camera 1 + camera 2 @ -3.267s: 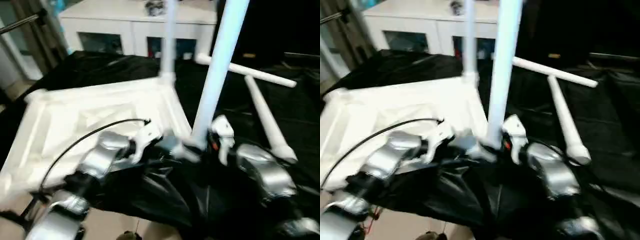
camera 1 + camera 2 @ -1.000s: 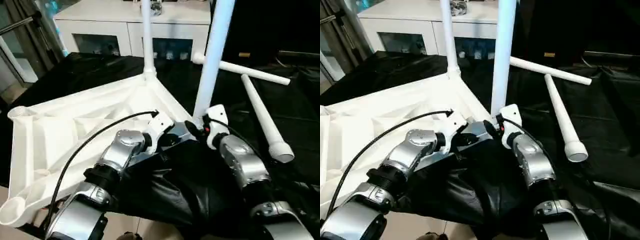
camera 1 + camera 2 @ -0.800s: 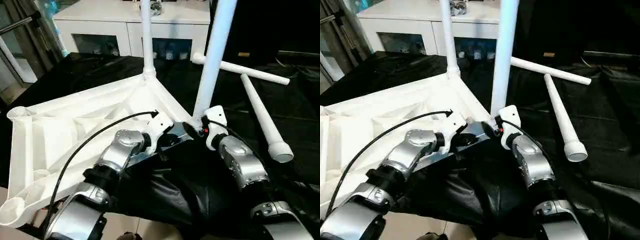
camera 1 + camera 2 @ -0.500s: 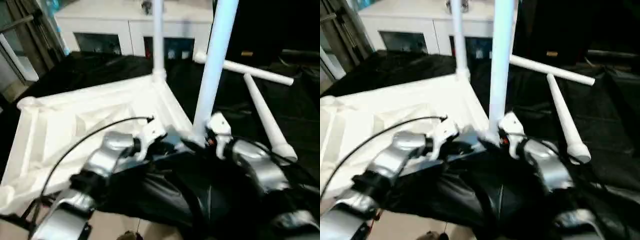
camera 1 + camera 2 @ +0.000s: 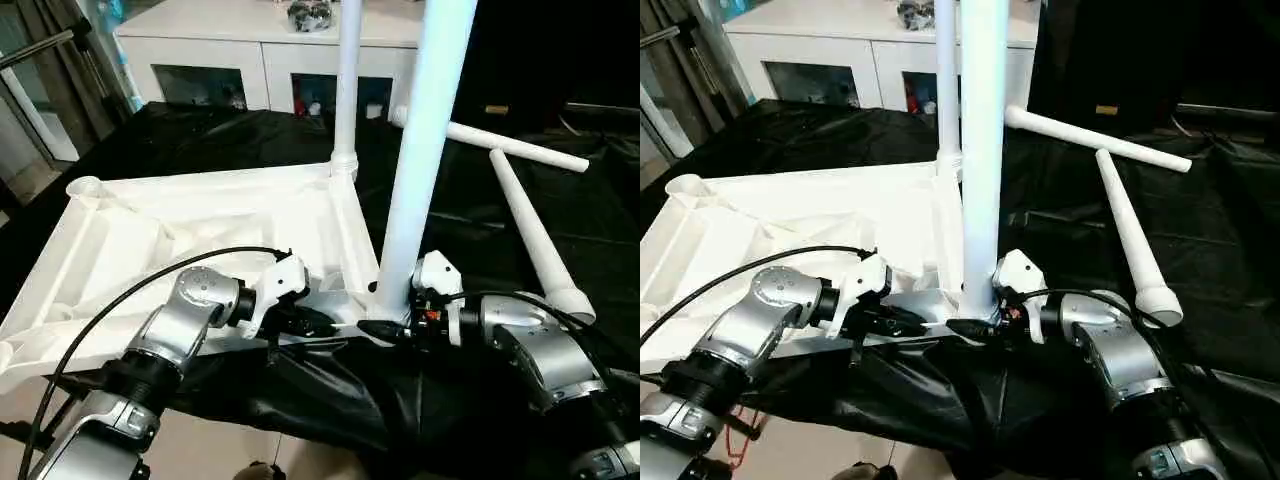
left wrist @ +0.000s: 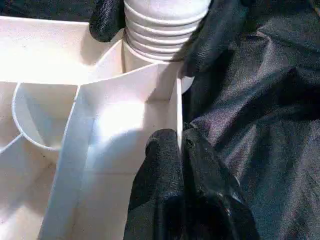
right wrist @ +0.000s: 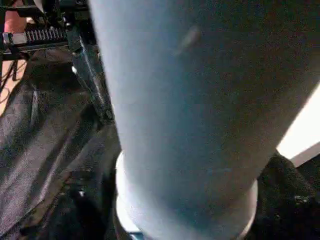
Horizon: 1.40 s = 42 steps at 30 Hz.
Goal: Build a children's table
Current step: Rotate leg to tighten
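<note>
Close up, a thick white leg (image 7: 200, 100), bluish in shadow, slanted across most of the frame. Ringed at its base by a wider white collar (image 7: 165, 220). Beside it, crumpled black cloth (image 7: 45, 150). Beyond, dark mechanical parts with a toothed strip (image 7: 42, 35), part of the robot's other arm apparently. Bright white surface (image 7: 305, 135) at one edge.

1. The white tabletop (image 5: 200, 225) is laid underside up, ribs exposed; its near edge is pinched by the left gripper (image 6: 179, 145).
2. Two legs (image 5: 425, 150) are stood upright in corner sockets; the nearer one is straddled by the right gripper (image 5: 385, 325).
3. Two loose legs (image 5: 530, 235) are laid well beyond the right gripper.
</note>
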Tool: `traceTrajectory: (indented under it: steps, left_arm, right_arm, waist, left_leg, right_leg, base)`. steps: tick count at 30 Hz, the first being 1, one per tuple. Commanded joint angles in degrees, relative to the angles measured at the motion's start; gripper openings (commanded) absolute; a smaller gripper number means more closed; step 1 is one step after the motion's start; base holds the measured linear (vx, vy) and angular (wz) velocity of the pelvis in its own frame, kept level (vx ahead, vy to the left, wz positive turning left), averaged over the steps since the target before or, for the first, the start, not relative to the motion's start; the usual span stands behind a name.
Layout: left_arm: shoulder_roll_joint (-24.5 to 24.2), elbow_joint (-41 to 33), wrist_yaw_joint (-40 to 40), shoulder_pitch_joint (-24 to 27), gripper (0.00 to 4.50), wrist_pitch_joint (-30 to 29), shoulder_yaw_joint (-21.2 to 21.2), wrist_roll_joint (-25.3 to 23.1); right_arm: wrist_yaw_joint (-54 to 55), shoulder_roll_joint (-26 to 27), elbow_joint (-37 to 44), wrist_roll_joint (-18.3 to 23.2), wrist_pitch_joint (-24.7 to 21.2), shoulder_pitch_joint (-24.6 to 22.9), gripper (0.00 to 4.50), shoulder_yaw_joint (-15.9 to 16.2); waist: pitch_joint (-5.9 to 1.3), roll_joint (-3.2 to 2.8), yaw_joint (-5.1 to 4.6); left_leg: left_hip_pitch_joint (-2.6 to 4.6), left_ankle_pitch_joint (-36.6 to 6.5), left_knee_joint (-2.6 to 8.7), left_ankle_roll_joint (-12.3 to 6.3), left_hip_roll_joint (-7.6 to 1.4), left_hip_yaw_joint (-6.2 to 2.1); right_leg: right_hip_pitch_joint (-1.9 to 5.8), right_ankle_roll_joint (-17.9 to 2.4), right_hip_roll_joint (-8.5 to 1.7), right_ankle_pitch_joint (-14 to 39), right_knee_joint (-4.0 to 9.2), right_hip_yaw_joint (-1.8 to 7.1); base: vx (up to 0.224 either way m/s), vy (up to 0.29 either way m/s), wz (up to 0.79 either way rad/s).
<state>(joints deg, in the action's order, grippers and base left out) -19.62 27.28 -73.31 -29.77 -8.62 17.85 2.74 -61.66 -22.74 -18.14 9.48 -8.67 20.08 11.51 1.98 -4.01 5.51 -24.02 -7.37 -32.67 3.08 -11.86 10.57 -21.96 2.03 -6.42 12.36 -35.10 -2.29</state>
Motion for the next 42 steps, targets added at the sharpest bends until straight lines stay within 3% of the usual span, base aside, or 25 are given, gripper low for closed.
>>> traceTrajectory:
  steps: [1, 6, 8, 15, 17, 19, 20, 25, 29, 34, 37, 40, 42]
  left_arm:
    - [2.6, -1.5, 2.0, -1.0, 0.0, -0.2, 0.1, 1.5]
    - [7.4, 4.4, 16.3, -4.4, 0.0, -2.5, -3.2, -1.4]
    - [8.9, 6.7, 20.7, -5.7, 0.0, -2.7, -4.0, -2.3]
    - [13.9, 10.0, 29.0, -8.1, 0.0, -3.4, -4.4, -3.9]
    - [14.4, 9.8, 28.6, -7.9, 0.0, -3.1, -3.9, -4.0]
    - [14.1, 9.2, 27.3, -7.6, 0.0, -2.7, -3.2, -3.8]
    - [14.1, 9.2, 27.3, -7.6, 0.0, -2.7, -3.2, -3.8]
    - [11.0, 6.3, 18.5, -5.5, 0.0, 0.5, -1.3, -2.3]
    - [8.5, 4.7, 13.2, -4.4, 0.0, 0.6, -0.8, -1.8]
    - [6.2, 3.0, 7.8, -3.1, 0.0, 2.1, -0.7, -0.2]
    - [4.5, 1.6, 4.3, -2.3, 0.0, 2.3, -0.4, 0.2]
    - [3.5, 0.9, 2.9, -1.9, 0.0, 2.0, -0.3, 0.5]
    - [3.1, 0.8, 2.4, -1.8, 0.0, 2.0, -0.4, 0.7]
  right_arm:
    - [2.5, 2.5, 0.6, 0.7, -1.3, -0.1, 2.99, 0.6]
    - [19.0, 9.0, -8.7, -3.1, 0.0, 3.2, 2.76, -2.9]
    - [23.9, 11.2, -11.5, -4.0, 0.2, 4.2, 2.74, -3.8]
    - [34.4, 19.1, -16.5, -6.4, -0.8, 6.6, 2.72, -3.8]
    - [34.3, 19.6, -16.9, -7.4, 0.4, 6.9, 2.72, -3.0]
    - [32.6, 19.3, -16.5, -6.9, 0.6, 6.6, 3.42, -2.8]
    - [32.6, 19.3, -16.5, -6.9, 0.6, 6.6, 3.42, -2.8]
    - [25.8, 14.8, -12.3, -6.4, 2.4, 5.5, 3.85, -2.0]
    - [16.3, 10.3, -7.4, -4.0, 3.0, 3.8, 3.85, -1.4]
    - [6.2, 5.1, -2.6, -1.3, 2.6, 1.5, 3.85, -0.2]
    - [0.0, 1.8, 0.1, 0.0, 1.9, 0.0, 3.85, 0.4]
    - [-1.1, 0.7, 0.2, 0.1, 1.3, -0.2, 3.85, 0.5]
    - [-1.4, 0.9, 0.3, 0.7, 1.1, -0.1, 3.6, 0.0]
  waist:
    - [-3.58, 1.02, -0.09]
    - [-3.47, 1.1, -0.8]
    - [-3.5, 1.19, -0.9]
    - [-3.68, 1.24, -0.67]
    - [-3.57, 1.14, -0.8]
    - [-3.5, 1.19, -0.84]
    - [-3.51, 1.16, -0.81]
    - [-3.7, 1.26, -0.74]
    - [-3.88, 1.26, -0.44]
    - [-3.9, 1.34, 0.05]
    - [-3.74, 1.52, 0.26]
    - [-3.55, 1.4, 0.35]
    - [-3.47, 1.38, 0.26]
  left_leg:
    - [2.26, -16.6, 3.59, -1.93, -0.93, -0.05]
    - [2.22, -16.3, 3.57, -1.05, -0.62, 0.04]
    - [2.35, -17.1, 3.66, -0.02, -0.58, -0.11]
    - [2.12, -14.9, 3.47, -1.26, -0.49, -0.08]
    - [2.14, -16.0, 3.63, -0.97, -0.5, -0.11]
    - [2.26, -17.5, 3.73, -0.7, -0.54, -0.14]
    - [2.3, -17.7, 3.76, -0.61, -0.57, -0.16]
    - [1.99, -15.7, 3.57, -1.58, -0.61, -0.19]
    - [1.97, -12.4, 3.1, -3.69, -0.66, -0.01]
    - [2.02, -12.1, 2.89, -5.03, -0.84, 0.1]
    - [2.16, -13.1, 2.93, -5.31, -0.97, 0.24]
    - [2.25, -15.4, 3.24, -4.14, -1.07, 0.25]
    - [2.29, -16.4, 3.42, -3.3, -1.06, 0.2]
  right_leg:
    - [1.31, -13.6, -1.1, 6.5, 4.01, 0.89]
    - [0.97, -13.5, -1.1, 7.4, 4.16, 0.9]
    - [1.22, -12.9, -1.26, 10.0, 4.38, 0.84]
    - [1.45, -11.7, -1.1, 6.9, 4.39, 0.79]
    - [1.32, -11.4, -1.09, 8.1, 4.56, 0.75]
    - [1.32, -11.0, -1.16, 9.8, 4.74, 0.83]
    - [1.3, -10.9, -1.16, 10.0, 4.76, 0.84]
    - [1.62, -10.9, -1.08, 6.0, 4.45, 0.83]
    - [1.78, -12.7, -0.98, 0.4, 3.83, 0.75]
    - [1.95, -13.8, -0.94, -0.5, 3.61, 0.66]
    - [1.66, -14.0, -1.02, 1.7, 3.83, 0.76]
    - [1.42, -13.9, -1.2, 6.4, 4.11, 0.82]
    - [1.29, -13.5, -1.17, 8.1, 4.24, 0.87]
  base:
    - [0.0, 0.0, 0.0]
    - [0.0, 0.0, 0.0]
    - [0.0, 0.0, 0.0]
    - [0.0, 0.0, 0.0]
    - [0.0, 0.0, 0.0]
    - [0.0, 0.0, 0.0]
    - [0.0, 0.0, 0.0]
    - [0.0, 0.0, 0.0]
    - [0.0, 0.0, 0.0]
    - [0.0, 0.0, 0.0]
    - [0.0, 0.0, 0.0]
    - [0.0, 0.0, 0.0]
    - [0.0, 0.0, 0.0]
